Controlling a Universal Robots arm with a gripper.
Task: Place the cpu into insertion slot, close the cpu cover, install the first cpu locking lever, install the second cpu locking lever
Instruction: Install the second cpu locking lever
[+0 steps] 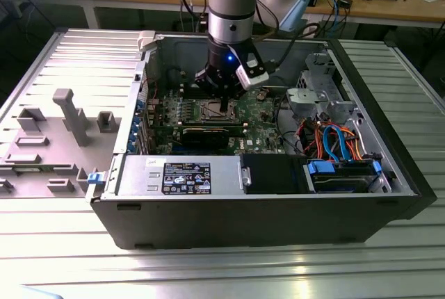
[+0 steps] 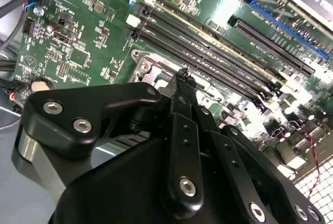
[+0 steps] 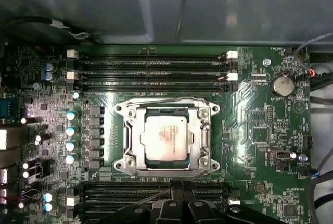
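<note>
In the first wrist view the cpu [image 3: 165, 136] lies flat in the insertion slot [image 3: 120, 110], its silver-grey top showing through the cut-out of the cpu cover [image 3: 204, 136], which is down over it. A thin wire locking lever [image 3: 161, 100] runs along one edge of the socket. My gripper [image 3: 179, 186] is shut, with its tips at the opposite socket edge, where a thin wire [image 3: 153, 195] slants away beside them. In the second wrist view the shut fingertips [image 2: 182, 75] sit near the middle of the socket's edge. In the exterior view the gripper [image 1: 221, 108] hangs over the socket inside the open case.
Long black memory slots [image 3: 151, 70] flank the socket on both sides. A black graphics card [image 1: 205, 135], the power supply [image 1: 184, 174], a drive cage with orange and blue cables [image 1: 334, 139] and the case walls [image 1: 149, 55] surround the work area.
</note>
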